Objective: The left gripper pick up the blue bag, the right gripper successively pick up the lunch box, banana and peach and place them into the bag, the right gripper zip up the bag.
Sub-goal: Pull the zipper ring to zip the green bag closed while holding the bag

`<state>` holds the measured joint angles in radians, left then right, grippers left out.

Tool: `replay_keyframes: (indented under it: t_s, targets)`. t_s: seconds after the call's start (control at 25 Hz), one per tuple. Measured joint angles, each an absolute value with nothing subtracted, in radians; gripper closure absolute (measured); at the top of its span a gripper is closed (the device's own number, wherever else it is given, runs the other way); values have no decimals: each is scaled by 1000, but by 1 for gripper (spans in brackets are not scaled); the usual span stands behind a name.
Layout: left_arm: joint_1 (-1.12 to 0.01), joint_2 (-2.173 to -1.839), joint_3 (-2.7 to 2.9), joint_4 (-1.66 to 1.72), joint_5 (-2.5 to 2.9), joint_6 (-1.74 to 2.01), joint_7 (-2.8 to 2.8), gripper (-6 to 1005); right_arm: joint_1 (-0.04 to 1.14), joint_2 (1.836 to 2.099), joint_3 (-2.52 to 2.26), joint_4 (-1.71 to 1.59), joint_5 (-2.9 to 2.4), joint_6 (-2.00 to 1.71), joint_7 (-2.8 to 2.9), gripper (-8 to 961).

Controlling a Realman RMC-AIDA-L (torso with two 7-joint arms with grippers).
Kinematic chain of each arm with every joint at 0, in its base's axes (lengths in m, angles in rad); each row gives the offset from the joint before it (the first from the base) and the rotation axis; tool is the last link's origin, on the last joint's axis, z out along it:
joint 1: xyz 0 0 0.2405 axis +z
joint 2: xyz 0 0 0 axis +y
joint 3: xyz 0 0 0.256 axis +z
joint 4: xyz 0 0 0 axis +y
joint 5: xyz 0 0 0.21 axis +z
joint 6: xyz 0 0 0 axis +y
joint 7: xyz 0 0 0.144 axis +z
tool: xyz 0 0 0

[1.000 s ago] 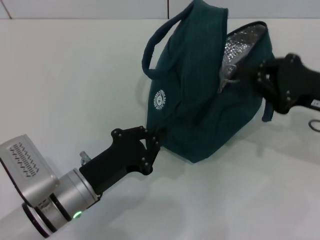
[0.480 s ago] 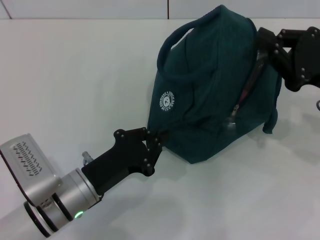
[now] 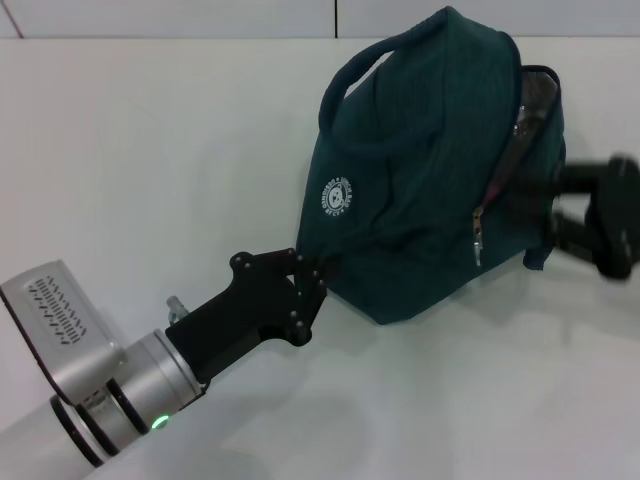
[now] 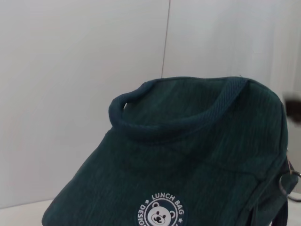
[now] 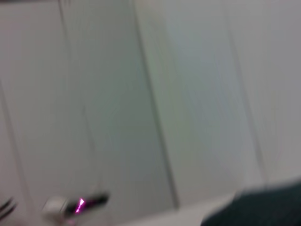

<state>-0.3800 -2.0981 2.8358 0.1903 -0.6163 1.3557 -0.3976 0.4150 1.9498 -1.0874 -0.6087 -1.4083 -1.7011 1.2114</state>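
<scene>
The blue bag [image 3: 420, 190] stands on the white table, slumped toward the right, its loop handle [image 3: 355, 65] up and its white round logo [image 3: 338, 197] facing me. The zipper line is still open, its metal pull [image 3: 478, 238] hangs loose, and a long, narrow gap [image 3: 537, 92] runs from the top down to the pull. My left gripper [image 3: 313, 272] is shut on the bag's lower left corner. My right gripper [image 3: 600, 215] is blurred just off the bag's right side, apart from the zipper pull. The left wrist view shows the bag's handle [image 4: 174, 115] and ring pull [image 4: 285, 183]. Lunch box, banana and peach are hidden.
The white table [image 3: 150, 150] stretches left and in front of the bag, with a pale wall behind. In the right wrist view only blurred wall, a corner of the blue bag [image 5: 263, 207] and part of a robot arm show.
One second ago the bag gaped with foil lining showing and the right gripper was at the zipper. The opening has since narrowed, and the right gripper has dropped from the bag's top to its right side.
</scene>
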Motion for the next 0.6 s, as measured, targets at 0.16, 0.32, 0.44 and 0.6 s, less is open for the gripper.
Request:
replay_keyframes:
  t_s: [0.16, 0.32, 0.44, 0.6]
  targets:
    - [-393, -2098, 2838, 190, -616, 1356, -401, 934, 419, 1938, -1081, -614, -1544, -1699, 1264, 751]
    - [-404, -2099, 2839, 190, -617, 1356, -422, 931, 419, 1949, -1082, -613, -1613, -1667, 1270, 675]
    - [-414, -2099, 2836, 190, -617, 1348, -444, 929, 423, 1963, -1083, -616, -1646, -1630, 1275, 622]
    - [-420, -2100, 2834, 190, -620, 1331, -455, 926, 427, 1972, -1082, -628, -1655, -1581, 1282, 624]
